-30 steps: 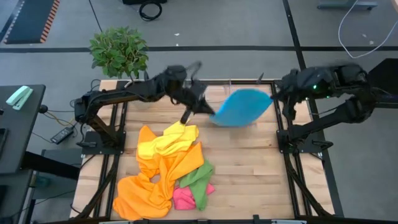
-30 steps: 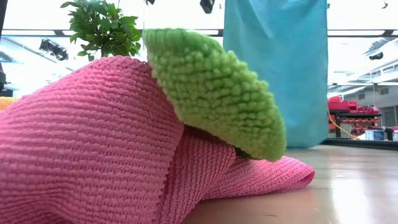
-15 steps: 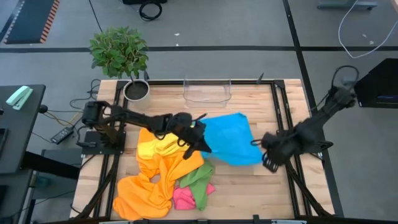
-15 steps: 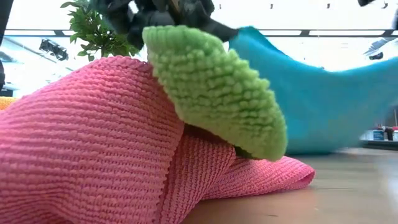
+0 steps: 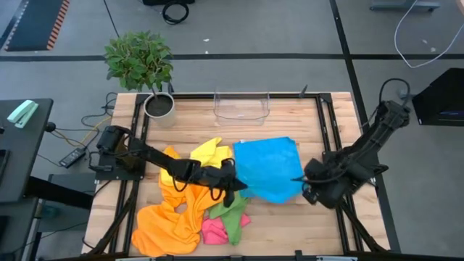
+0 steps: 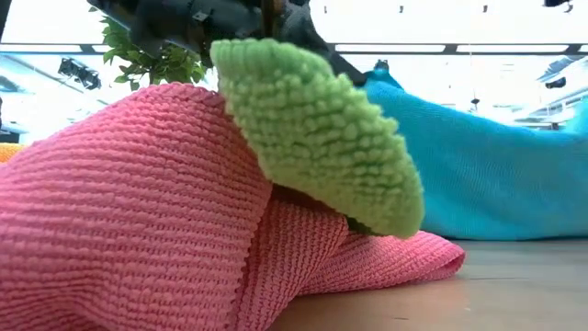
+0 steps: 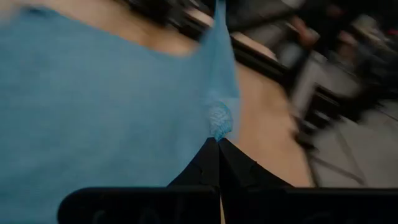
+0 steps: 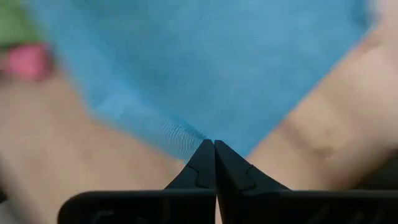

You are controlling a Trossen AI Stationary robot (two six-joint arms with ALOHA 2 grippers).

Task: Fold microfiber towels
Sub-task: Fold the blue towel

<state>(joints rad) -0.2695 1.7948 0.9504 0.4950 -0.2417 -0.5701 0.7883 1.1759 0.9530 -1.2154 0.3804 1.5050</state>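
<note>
Microfiber towels are the game, and the blue towel (image 5: 267, 169) is the one in play. From the high view it is held spread over the wooden counter (image 5: 290, 225), right of the heap of orange towels (image 5: 170, 217), the yellow towel (image 5: 210, 154), the green towel (image 5: 230, 210) and the pink towel (image 5: 212, 230). The left claw (image 5: 233, 185) pinches its near left corner, the right claw (image 5: 310, 190) its near right corner, both raised above the counter. A clear plastic bin (image 5: 241, 109) and a potted plant (image 5: 139, 59) sit at the far edge.

Low view: pink towel (image 6: 138, 211) and green towel (image 6: 322, 138) fill the foreground, the blue towel (image 6: 496, 184) held up by its corners behind.

Left wrist view: left claw (image 7: 217, 146) clenched on a blue corner (image 7: 220, 118). Right wrist view: right claw (image 8: 214, 148) clamped on the blue towel's edge (image 8: 180, 137).

Reads like the lay-out step, towel being flattened for its first fold. Next move calls for carrying both gripped corners over to the far edge, evenly, so the halves line up.
</note>
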